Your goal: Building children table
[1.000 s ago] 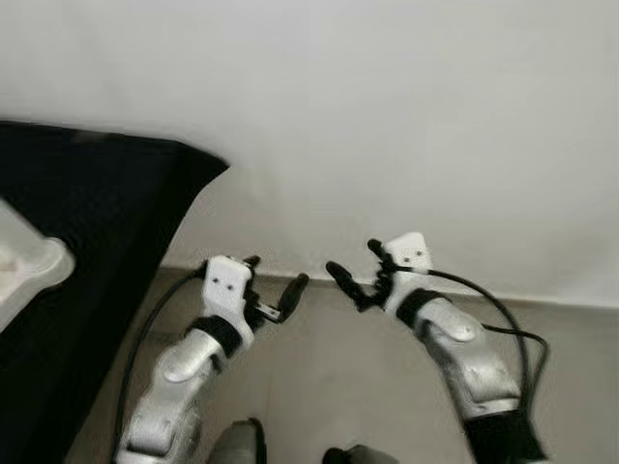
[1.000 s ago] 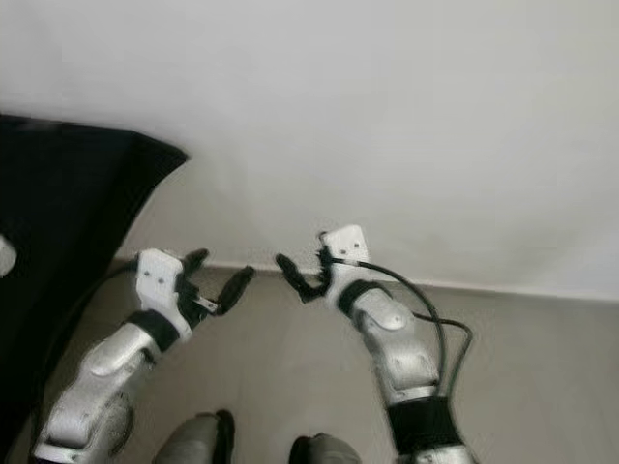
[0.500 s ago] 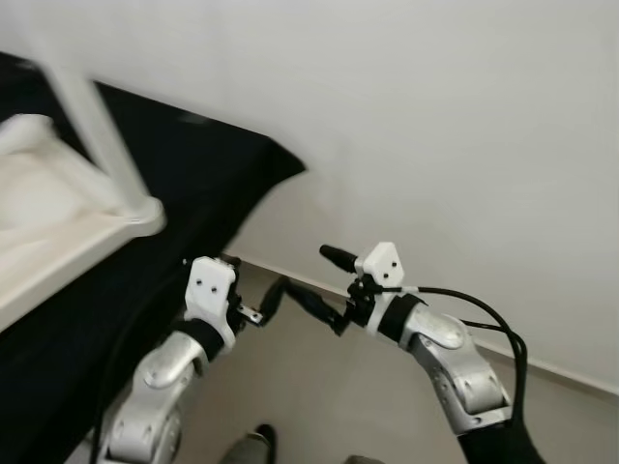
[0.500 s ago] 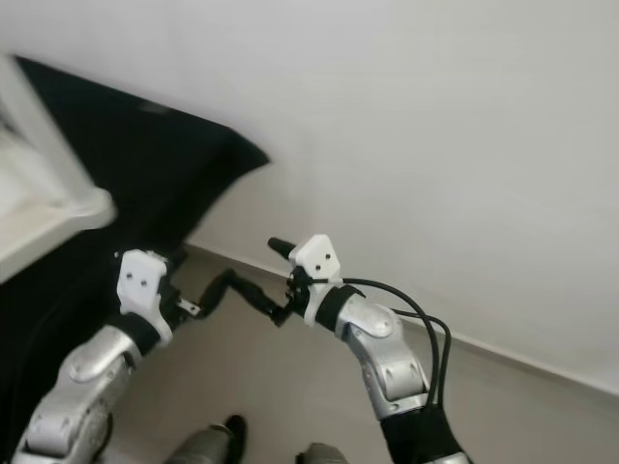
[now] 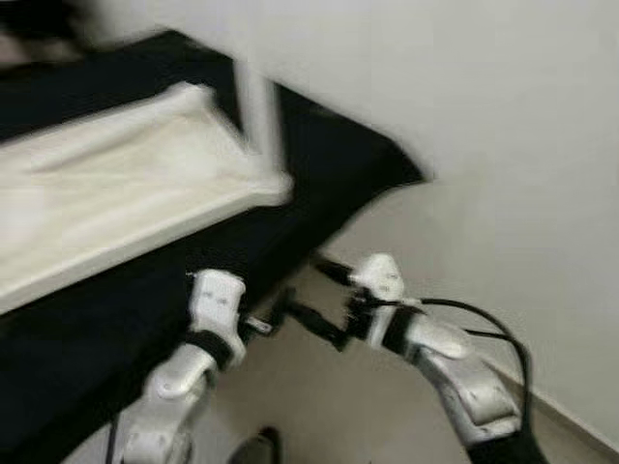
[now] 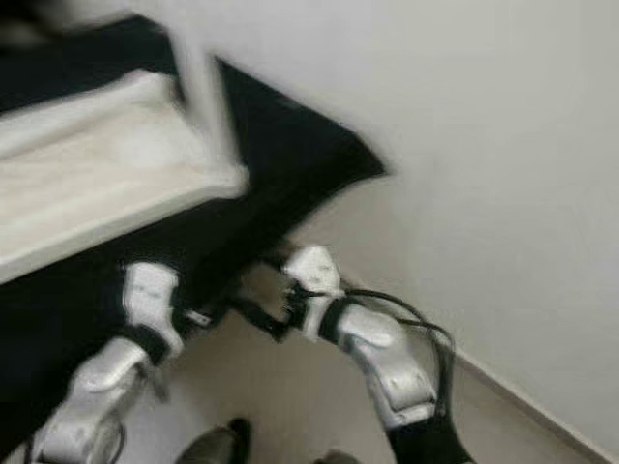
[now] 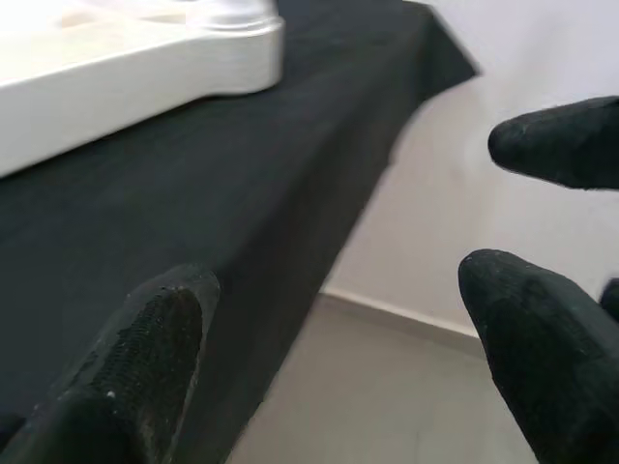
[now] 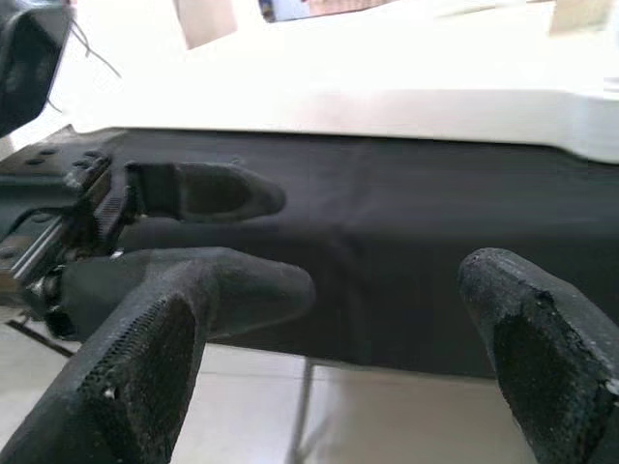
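A white table top lies upside down on a surface covered with black cloth, one white leg standing up at its near corner. Nothing can be seen inside its raised rim; the picture is blurred. Both grippers hover beside the cloth edge, above the floor. The left gripper and the right gripper have their fingers apart and hold nothing. Compared with half a second ago, the camera has turned, so more of the table top is visible.

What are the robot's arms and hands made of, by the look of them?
Both arms are shiny silver shells with black bands at the wrists and white blocks behind the fingers. The left gripper and right gripper each have two long black textured fingers. A black cable loops along the right arm.
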Available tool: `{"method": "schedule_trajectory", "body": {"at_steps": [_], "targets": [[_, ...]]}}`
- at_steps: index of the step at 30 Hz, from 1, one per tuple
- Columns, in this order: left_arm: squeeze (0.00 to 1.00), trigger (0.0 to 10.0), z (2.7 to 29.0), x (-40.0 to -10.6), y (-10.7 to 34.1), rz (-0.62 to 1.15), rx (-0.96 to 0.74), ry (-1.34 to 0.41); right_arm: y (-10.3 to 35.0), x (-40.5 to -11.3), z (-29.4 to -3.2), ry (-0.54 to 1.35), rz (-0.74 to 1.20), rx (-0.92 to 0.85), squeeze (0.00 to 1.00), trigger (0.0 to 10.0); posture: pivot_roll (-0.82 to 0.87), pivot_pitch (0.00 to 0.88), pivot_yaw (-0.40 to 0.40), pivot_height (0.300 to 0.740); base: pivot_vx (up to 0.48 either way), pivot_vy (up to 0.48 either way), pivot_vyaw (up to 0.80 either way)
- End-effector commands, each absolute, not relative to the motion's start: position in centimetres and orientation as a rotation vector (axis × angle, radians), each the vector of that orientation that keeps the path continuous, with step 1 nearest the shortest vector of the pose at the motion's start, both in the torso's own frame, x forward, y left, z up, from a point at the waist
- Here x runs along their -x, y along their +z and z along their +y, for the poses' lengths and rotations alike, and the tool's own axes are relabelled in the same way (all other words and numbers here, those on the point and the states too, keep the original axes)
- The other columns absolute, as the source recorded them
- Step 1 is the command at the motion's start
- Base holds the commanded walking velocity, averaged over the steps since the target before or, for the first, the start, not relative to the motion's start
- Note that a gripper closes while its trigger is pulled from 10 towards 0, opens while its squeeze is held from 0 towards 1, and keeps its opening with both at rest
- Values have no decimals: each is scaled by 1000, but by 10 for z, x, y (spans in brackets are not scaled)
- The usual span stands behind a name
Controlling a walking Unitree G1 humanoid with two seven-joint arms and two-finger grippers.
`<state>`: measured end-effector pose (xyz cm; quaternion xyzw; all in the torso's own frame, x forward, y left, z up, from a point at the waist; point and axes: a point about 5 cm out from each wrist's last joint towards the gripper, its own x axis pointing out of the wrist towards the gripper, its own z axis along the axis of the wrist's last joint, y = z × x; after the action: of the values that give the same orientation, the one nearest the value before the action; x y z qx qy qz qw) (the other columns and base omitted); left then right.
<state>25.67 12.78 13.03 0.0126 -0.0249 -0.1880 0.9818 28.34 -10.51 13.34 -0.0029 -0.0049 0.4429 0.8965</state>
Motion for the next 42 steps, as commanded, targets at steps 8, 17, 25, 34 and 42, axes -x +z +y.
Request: {"method": "schedule_trajectory", "body": {"at_steps": [8,17,25,34,42], "targets": [[0,10000,138,-256,130,-74,-74,-244,129,-287,-111,865,7,-87,0,10000,51,217,-70,740,0,0,794],[0,10000,142,-254,143,-143,-106,-177,143,-300,-127,728,-56,-214,0,10000,51,219,-72,740,0,0,794],[0,10000,136,-256,153,-181,-70,-185,160,-314,-132,624,-108,-197,0,10000,52,215,-79,740,0,0,473],[0,10000,132,-256,151,-162,-33,-224,156,-319,-131,550,-79,-145,0,10000,53,207,-78,740,0,-366,0],[0,10000,132,-259,152,-153,-14,-215,150,-324,-132,481,-55,-94,0,10000,53,202,-74,740,0,-335,0]]}}
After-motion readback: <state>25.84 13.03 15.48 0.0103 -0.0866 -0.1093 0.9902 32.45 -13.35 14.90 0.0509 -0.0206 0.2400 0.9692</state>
